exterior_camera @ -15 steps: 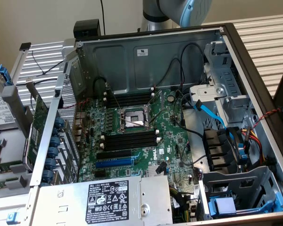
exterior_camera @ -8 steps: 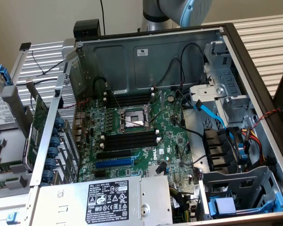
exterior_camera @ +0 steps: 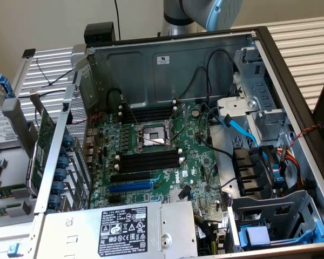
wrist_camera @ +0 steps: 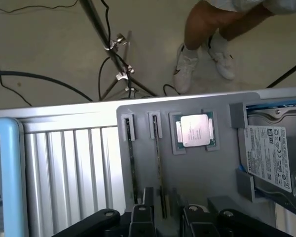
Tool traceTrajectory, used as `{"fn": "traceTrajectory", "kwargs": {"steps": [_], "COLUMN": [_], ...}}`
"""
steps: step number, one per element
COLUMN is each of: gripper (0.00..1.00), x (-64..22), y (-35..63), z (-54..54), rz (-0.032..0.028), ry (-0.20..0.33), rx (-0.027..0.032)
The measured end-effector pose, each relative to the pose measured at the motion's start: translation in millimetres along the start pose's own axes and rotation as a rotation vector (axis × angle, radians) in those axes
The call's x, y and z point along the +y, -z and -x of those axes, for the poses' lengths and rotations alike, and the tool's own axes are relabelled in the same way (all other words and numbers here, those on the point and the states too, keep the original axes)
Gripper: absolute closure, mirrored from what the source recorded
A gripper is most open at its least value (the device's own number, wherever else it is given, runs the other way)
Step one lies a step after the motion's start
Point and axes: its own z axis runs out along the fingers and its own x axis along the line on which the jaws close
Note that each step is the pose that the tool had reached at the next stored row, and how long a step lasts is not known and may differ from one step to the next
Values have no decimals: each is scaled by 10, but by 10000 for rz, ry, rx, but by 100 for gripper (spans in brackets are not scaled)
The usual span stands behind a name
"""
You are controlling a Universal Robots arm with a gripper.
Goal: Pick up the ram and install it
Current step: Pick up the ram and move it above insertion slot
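**A:** Where is the ram?

**B:** Not in the computer case (exterior_camera: 270,70). The wrist view shows two sticks standing on edge in a grey holder tray (wrist_camera: 197,173). One ram stick (wrist_camera: 159,163) sits just beside the pocket holding the processor chip (wrist_camera: 195,131). The second stick (wrist_camera: 132,158) is one slot further from the chip. A hard drive (wrist_camera: 269,155) lies on the chip's other side.

**A:** And the gripper?

**B:** The gripper (wrist_camera: 166,219) hangs directly over the tray with its fingers apart and nothing clamped. The stick nearer the chip runs into the gap between them. The other stick lies just outside one finger (wrist_camera: 140,217).

**A:** Which way does the stick's long axis run?

**B:** Lengthwise from the tray's far edge straight toward the gripper. I judge its thin flat faces are turned to the two fingers, so closing would pinch it across its thickness.

**A:** And the slots?

**B:** In the exterior view, the black memory slots (exterior_camera: 148,161) on the motherboard (exterior_camera: 194,156) look empty. They are well apart from the tray, which I judge sits beyond the case on the exterior view's left.
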Motion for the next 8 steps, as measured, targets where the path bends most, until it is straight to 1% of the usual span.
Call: {"fn": "traceTrajectory", "kwargs": {"steps": [1,3,4,6,8], "gripper": [64,64,58,58,58], "x": [-2,-4,-5,-7,-10], "y": [-17,-52,-70,-106,-137], "z": [0,0,-1,-8,-47], "rz": [0,-1,-1,0,31], "ry": [0,0,0,1,0], "rx": [0,-1,0,0,3]}}
